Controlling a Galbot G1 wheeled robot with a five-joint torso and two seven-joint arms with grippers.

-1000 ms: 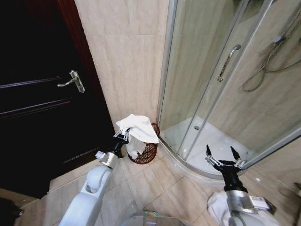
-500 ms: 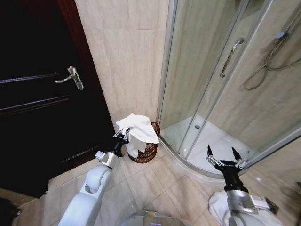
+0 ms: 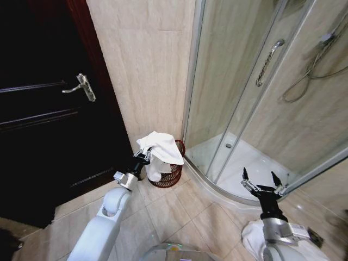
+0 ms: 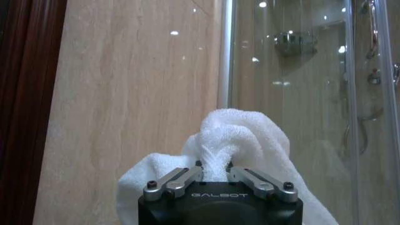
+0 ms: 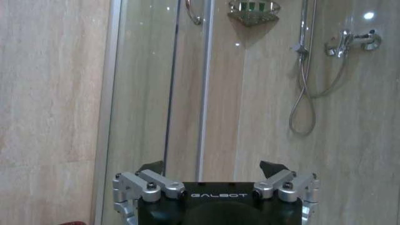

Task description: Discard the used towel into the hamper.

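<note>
**Towel over hamper**

My left gripper (image 3: pixel 145 156) clamps the towel (image 3: pixel 159 147), now nudged slightly toward the hamper (image 3: pixel 173 175) at its 4 o'clock (release looks close). My right gripper (image 3: pixel 264 182) idles, spread wide.

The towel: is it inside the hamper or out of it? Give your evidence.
Out. The towel hangs bunched from the shut left hand, draped over the hamper rim, not dropped inside. The left wrist view shows fingers pinching it.

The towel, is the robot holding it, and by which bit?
Yes. The left gripper pinches a bunched fold of the white towel between its jaws, over the hamper. The right gripper is open and holds nothing.
</note>
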